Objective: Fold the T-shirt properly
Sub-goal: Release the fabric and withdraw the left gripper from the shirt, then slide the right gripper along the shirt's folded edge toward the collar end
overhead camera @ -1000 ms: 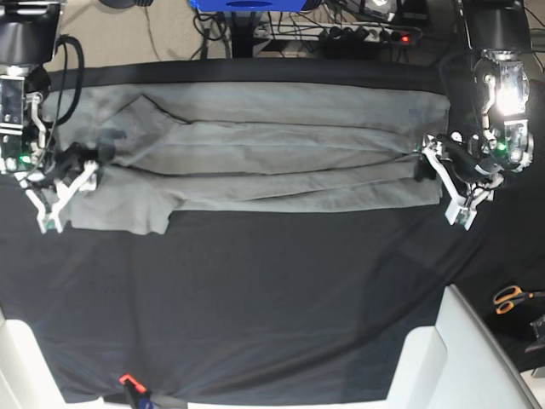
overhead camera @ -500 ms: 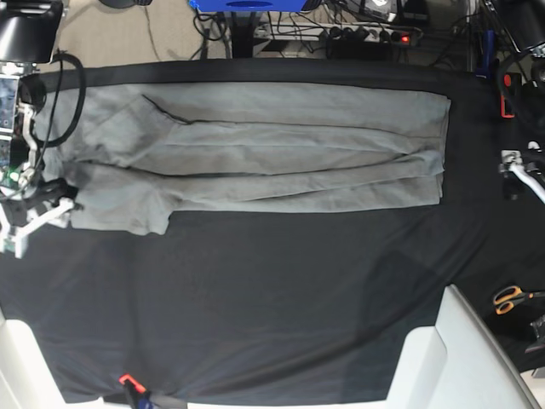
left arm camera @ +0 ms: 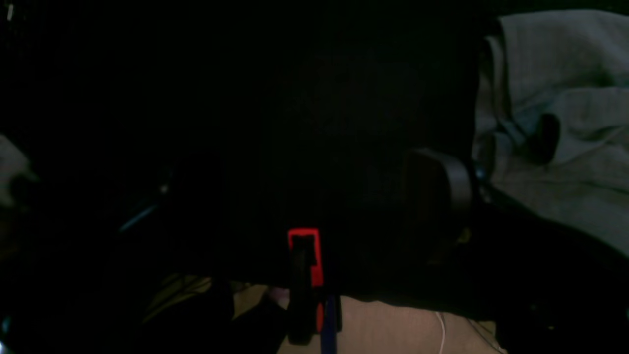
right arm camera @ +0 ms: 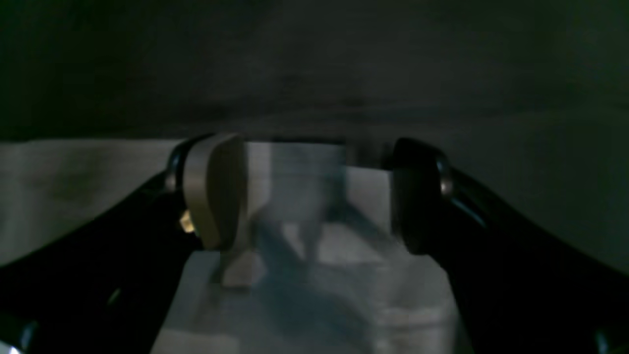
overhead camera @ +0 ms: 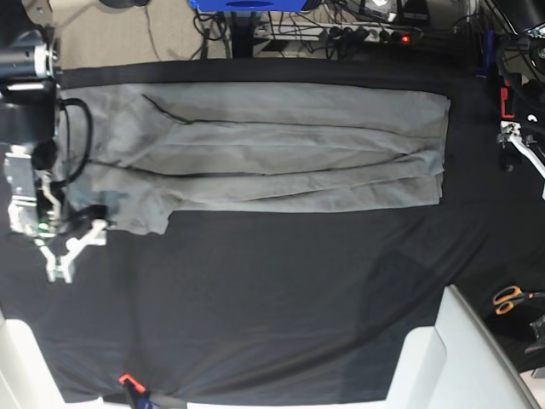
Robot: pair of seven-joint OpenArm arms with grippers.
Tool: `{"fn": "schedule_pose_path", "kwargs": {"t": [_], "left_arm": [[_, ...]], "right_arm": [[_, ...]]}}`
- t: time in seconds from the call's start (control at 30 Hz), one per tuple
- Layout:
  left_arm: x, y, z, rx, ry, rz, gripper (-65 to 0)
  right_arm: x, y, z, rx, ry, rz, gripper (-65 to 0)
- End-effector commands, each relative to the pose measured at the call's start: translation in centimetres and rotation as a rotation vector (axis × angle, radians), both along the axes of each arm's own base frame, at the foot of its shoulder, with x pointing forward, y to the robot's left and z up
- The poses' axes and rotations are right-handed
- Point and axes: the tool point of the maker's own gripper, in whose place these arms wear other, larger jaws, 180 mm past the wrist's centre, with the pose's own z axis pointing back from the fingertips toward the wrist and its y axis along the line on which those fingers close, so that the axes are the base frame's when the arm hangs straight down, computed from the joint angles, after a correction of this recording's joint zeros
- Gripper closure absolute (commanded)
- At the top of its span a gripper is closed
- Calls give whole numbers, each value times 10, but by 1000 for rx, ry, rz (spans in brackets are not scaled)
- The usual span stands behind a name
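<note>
Black table cloth [overhead camera: 255, 298], right gripper [overhead camera: 72, 251] open, empty

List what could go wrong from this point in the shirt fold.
1. The right gripper stands open on the dark cloth beside the T-shirt; a low grab could pinch cloth along with the sleeve corner.
2. The long fold is uneven, its edges staggered near the hem; folding again would lock that in.
3. The left gripper sits at the table's edge, close to cables.
</note>
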Motion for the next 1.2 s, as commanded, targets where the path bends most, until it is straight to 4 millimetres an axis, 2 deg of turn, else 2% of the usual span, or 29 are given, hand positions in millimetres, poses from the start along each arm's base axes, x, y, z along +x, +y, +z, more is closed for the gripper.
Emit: {"fn": "schedule_pose_path", "kwargs": {"t": [0.0,0.17,0.33,0.4,0.47,0.53,0.6,0.8,0.87,1.0,1.17], "left_arm": [[6,7,14,28,-34,-8,-550],[7,6,14,27,-34,-11,-550],[7,5,13,25,-33,-12,-550],[7,5,13,25,-33,-12,-550],[7,5,13,25,-32,-12,-550],[7,5,13,25,-31,-13,-550],[6,5,11,21,-27,-10,-550],[-2,10,-6,-17,10,21,-550],[-2,10,-6,-17,10,21,-550],[0,9,-5,-15,6,19,-550],[1,9,-4,-13,2,18,-550]], "right_arm": [[15,-16,17,-36,-50,-9,-447],[10,-8,9,-37,-32,14,-443],[11,-9,9,-40,-41,15,-429],[10,-9,9,-40,-40,15,-362],[10,-9,9,-39,-38,15,-246],[9,-9,8,-39,-34,14,-159],[10,-9,9,-39,-37,15,-107],[10,-9,9,-39,-37,15,-98],[10,-9,9,-39,-37,15,-89],[10,-9,10,-40,-38,16,-15],[11,-9,10,-39,-40,12,-17]]}}
